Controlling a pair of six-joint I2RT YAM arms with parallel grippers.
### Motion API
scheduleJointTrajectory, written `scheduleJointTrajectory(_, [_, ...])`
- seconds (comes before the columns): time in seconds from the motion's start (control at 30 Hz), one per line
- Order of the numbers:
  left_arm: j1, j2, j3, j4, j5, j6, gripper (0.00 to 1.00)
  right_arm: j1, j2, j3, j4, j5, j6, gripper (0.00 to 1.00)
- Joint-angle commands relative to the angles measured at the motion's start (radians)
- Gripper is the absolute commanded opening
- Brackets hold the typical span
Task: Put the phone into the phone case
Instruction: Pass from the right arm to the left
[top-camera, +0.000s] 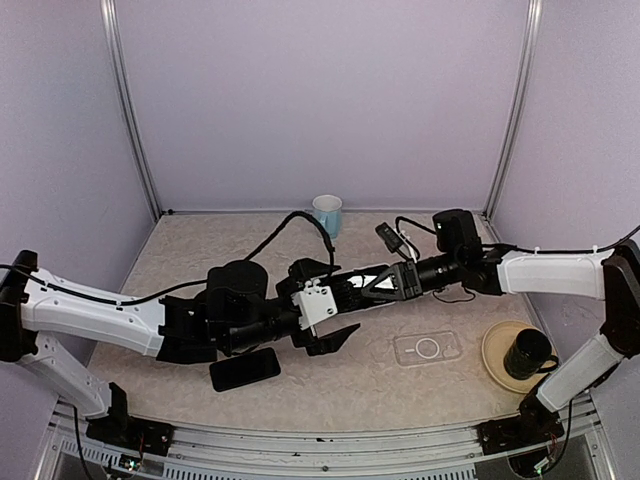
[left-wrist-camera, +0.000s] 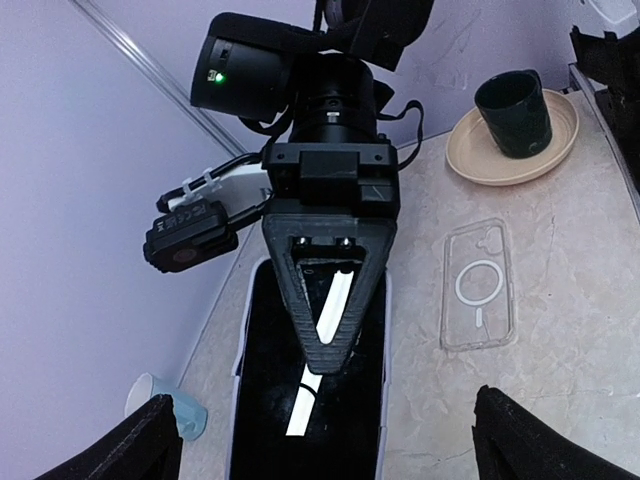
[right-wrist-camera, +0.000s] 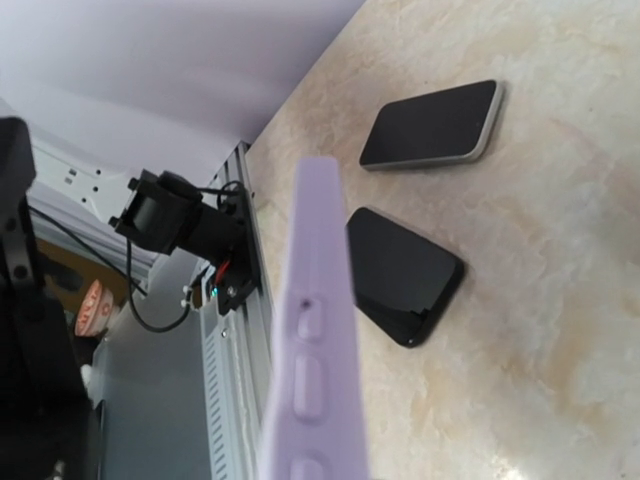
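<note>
Lilac along its edge and black across its screen, the phone (left-wrist-camera: 265, 400) is being held off the table (left-wrist-camera: 570, 330), with the right gripper (left-wrist-camera: 325, 350) clenching its far end. The left gripper (left-wrist-camera: 335, 445) is standing released, its fingers (left-wrist-camera: 135, 450) flanking the phone without touching it. The clear phone case (left-wrist-camera: 478, 285) is lying flat on the table, apart from the phone and near a plate (left-wrist-camera: 470, 160) carrying a dark mug (left-wrist-camera: 515, 110). A black handset (right-wrist-camera: 400, 275) and a pale-edged handset (right-wrist-camera: 430, 125) are lying close together on the table.

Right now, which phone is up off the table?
The lilac-edged phone, pinched in the right gripper. The black phone and the silver-edged phone both lie flat on the table.
</note>
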Motion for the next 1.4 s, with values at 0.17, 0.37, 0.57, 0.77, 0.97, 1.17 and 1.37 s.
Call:
scheduleJointTrajectory(0.17, [-0.006,0.084,0.085,-0.064,-0.007,0.066,0.99,0.049,0.01,0.043,-0.006,0.014,-0.042,0.0])
scheduleJointTrajectory(0.37, [0.01,0.128,0.11,-0.082,0.017,0.052,0.99,0.064,0.01,0.047,-0.007,0.019,-0.048,0.0])
scheduleJointTrajectory(0.57, [0.033,0.158,0.121,-0.09,0.033,0.036,0.99,0.079,0.007,0.047,-0.003,0.019,-0.052,0.0])
scheduleJointTrajectory(0.77, [0.055,0.169,0.121,-0.075,0.033,0.039,0.99,0.088,0.005,0.051,-0.002,0.012,-0.06,0.0])
scheduleJointTrajectory(0.97, [0.068,0.176,0.118,-0.073,0.048,0.036,0.99,0.093,0.015,0.056,0.004,0.002,-0.06,0.0])
scheduleJointTrajectory(1.17, [0.075,0.182,0.117,-0.071,0.061,0.029,0.99,0.099,0.024,0.063,0.012,-0.009,-0.059,0.0])
scheduleJointTrajectory(1.37, [0.077,0.19,0.126,-0.085,0.076,0.034,0.99,0.102,0.027,0.068,0.02,-0.02,-0.052,0.0])
